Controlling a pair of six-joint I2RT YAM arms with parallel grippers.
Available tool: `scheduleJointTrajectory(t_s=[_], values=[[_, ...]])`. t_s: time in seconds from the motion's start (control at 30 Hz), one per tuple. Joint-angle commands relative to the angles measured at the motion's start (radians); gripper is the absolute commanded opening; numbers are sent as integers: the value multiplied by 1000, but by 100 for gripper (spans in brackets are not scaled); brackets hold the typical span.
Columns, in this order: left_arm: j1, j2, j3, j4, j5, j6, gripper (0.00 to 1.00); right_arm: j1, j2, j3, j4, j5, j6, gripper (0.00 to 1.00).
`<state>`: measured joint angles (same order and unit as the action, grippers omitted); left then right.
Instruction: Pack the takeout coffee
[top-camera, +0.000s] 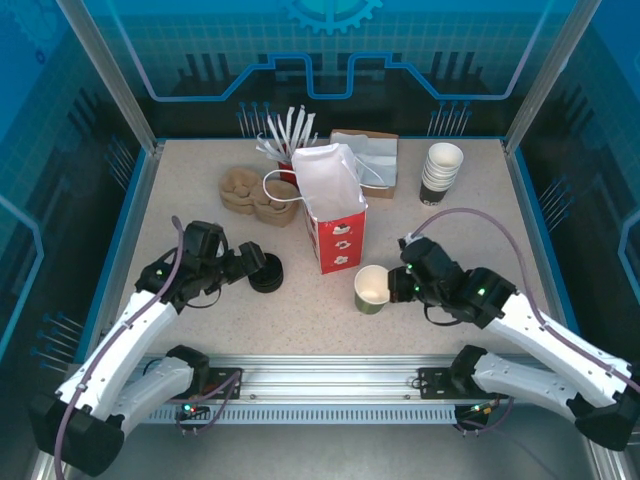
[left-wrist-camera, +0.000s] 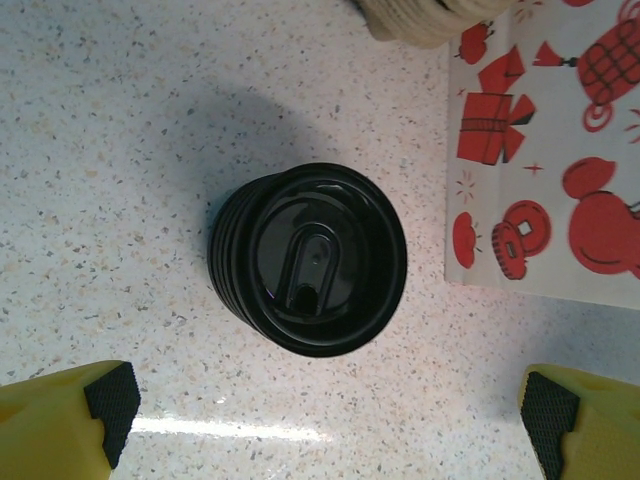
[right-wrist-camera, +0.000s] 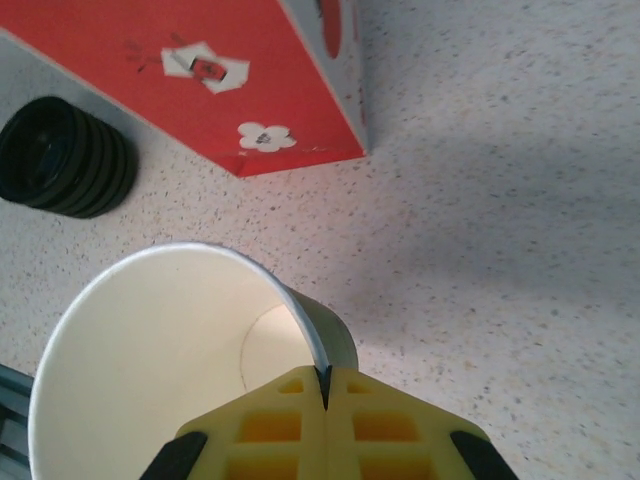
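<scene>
- Left pincer (left-wrist-camera: 330, 405): jaws spread wide and holding nothing. Its yellow fingers with black pads (left-wrist-camera: 112, 398) are poised above the pale speckled bench (top-camera: 300, 325).
- Stack of flat round black plastic lids (left-wrist-camera: 310, 258): this lid stack rests on the bench directly beneath the left pincer, just ahead of its fingers and untouched by them.
- Right pincer (right-wrist-camera: 323, 385): jaws closed narrowly on the wall of the small paper cup with dark olive-green sides and a cream interior (right-wrist-camera: 160, 350). One finger is inside the rim and one outside.
- Paper cup: held above the bench with its top open, at the tip of the right pincer, on the side toward the lid stack.
- Red printed paper bag with white lining and white cord handles (top-camera: 335, 225): standing open ahead of the right pincer and to its left, just beyond the cup and apart from it. It is to the right of the left pincer.
- Stack of white-rimmed dark paper cups (top-camera: 441, 172): well ahead of the right pincer, near the bench's far edge.
</scene>
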<state>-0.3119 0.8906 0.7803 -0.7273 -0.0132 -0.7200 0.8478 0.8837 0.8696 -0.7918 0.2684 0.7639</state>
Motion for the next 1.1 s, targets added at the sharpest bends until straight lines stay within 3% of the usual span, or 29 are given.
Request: scheduleJointTrajectory(t_s=[0.0,0.2,0.77,1.07], values=[[-7,19,-29,58,-29,-35,99,82,32,-39,147,90,71,0],[-7,31,-66,91,-31,-39,99,168,122,-71,264,133,72,0],[-7,177,-65,126,-66,8,98,175,293,-90,407,45,65,0],[-7,268,-49,146,-66,48,69,177,346,-57,386,50,38,0]])
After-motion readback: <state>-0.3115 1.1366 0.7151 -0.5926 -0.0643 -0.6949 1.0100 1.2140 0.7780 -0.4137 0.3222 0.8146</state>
